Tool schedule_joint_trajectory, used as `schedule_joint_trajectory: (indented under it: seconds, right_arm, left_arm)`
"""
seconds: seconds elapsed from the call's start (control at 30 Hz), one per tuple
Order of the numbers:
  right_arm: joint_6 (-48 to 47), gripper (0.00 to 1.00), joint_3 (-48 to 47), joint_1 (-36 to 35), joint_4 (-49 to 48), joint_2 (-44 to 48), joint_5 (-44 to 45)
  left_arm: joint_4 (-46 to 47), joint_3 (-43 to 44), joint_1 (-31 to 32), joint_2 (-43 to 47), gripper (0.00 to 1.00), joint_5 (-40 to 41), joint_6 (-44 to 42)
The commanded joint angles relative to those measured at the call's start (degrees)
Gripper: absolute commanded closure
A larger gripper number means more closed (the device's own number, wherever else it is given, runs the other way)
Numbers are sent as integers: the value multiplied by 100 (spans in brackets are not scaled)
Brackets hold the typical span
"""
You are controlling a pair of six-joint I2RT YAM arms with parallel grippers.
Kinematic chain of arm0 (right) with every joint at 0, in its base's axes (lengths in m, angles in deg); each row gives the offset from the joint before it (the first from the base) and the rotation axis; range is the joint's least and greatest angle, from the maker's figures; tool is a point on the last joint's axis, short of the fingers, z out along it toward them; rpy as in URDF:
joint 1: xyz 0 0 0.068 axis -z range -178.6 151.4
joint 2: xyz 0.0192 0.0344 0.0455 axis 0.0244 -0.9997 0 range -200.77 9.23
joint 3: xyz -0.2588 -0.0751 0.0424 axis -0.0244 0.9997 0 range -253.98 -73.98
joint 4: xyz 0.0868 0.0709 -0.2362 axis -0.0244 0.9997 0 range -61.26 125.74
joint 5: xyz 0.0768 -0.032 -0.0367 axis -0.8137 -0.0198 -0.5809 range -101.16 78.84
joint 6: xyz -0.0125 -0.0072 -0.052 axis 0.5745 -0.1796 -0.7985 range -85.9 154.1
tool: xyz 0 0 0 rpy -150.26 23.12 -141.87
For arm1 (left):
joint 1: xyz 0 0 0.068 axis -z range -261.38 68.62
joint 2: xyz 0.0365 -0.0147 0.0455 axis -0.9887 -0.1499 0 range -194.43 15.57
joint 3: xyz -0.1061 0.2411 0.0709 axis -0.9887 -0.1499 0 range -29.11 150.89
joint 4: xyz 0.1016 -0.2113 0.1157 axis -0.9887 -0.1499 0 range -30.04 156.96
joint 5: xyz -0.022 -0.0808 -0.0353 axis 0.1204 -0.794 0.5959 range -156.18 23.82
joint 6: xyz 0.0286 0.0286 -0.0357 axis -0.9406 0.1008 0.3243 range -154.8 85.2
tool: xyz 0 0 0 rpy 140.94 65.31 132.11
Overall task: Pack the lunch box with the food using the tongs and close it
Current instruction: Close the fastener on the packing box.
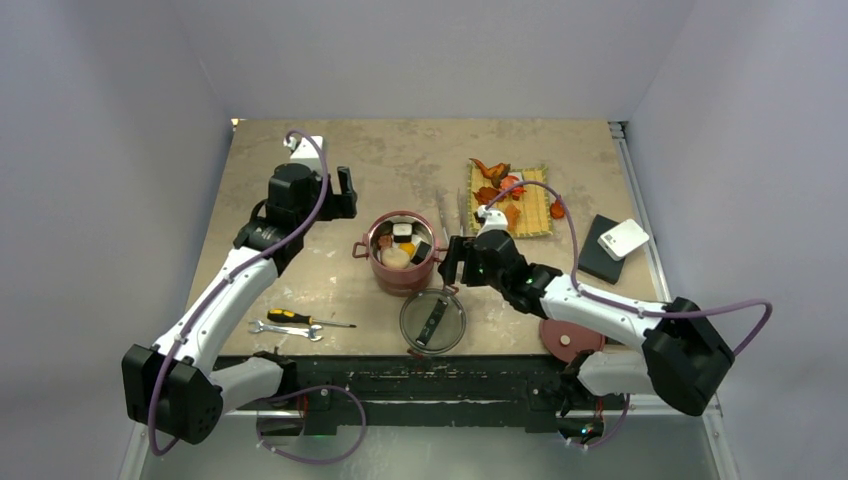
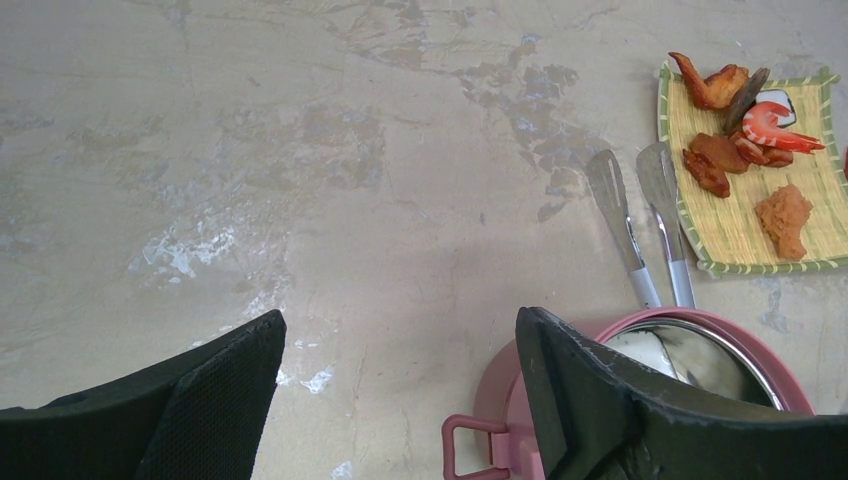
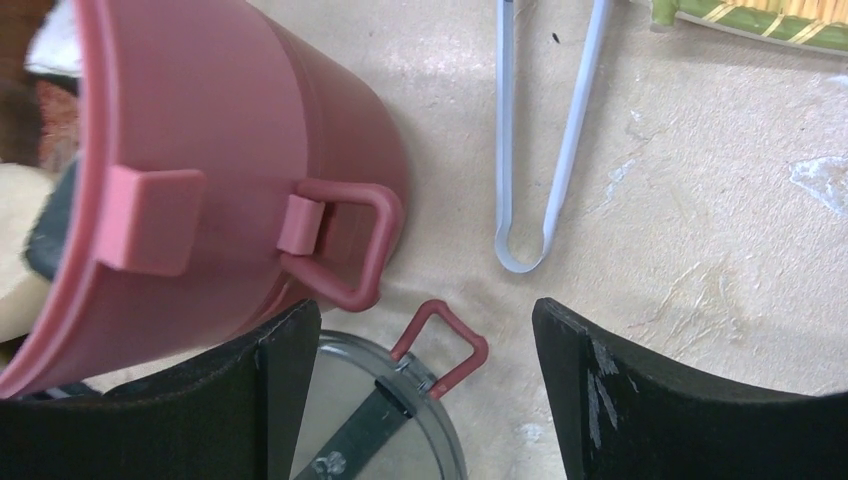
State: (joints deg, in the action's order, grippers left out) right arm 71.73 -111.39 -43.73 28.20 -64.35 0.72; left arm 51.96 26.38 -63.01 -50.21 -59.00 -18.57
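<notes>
Plainly, both the left gripper (image 2: 400, 318) and right gripper (image 3: 422, 308) gape wide, empty (the right beside the lunch box (image 3: 230, 150)).

Open right end effector (image 3: 424, 318) empty above bench (image 3: 700, 200). Red lunch box (image 3: 200, 150) at left, side handle facing tongs (image 3: 504, 140) lying flat, joined end nearest. Dark top lid (image 3: 400, 440) at bottom edge.

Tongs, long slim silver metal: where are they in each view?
Top external: long slim silver metal tongs, centre.
Left wrist: upper right.
Right wrist: top centre, joined end lowest.
Shared landmark: dusty-red round steel-lined bowl beside them in every view.
</notes>
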Motion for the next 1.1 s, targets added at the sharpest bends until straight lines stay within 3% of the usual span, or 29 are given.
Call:
schedule_joint_trajectory:
  seconds: [0.0, 0.2, 0.33, 0.63, 0.7, 0.8, 1.07]
  right_arm:
    - [209, 19, -125, -23, 481, 481, -59]
    - [242, 19, -606, -21, 1677, 474, 682]
    - [242, 19, -956, -9, 1927, 127, 970]
    - [242, 19, -1735, 155, 1812, -1120, 1083]
    - [-90, 29, -1703, 158, 1519, -1228, 880]
    - [-99, 30, -1515, 162, 1041, -1197, 399]
    - [-71, 30, -1094, 163, 419, -1110, -54]
  left_arm:
    - [195, -26, -35, 179, 16, 105, -128]
    - [-115, 88, -47, 119, 16, 776, -111]
    - [-350, 10, -171, 195, 16, 1037, 25]
    - [-647, -587, -246, 496, 15, 771, 639]
    - [-570, -771, -251, 544, 15, 557, 891]
    - [-336, -1148, -248, 574, 16, 184, 1309]
    - [140, -1738, -248, 293, 30, -185, 1709]
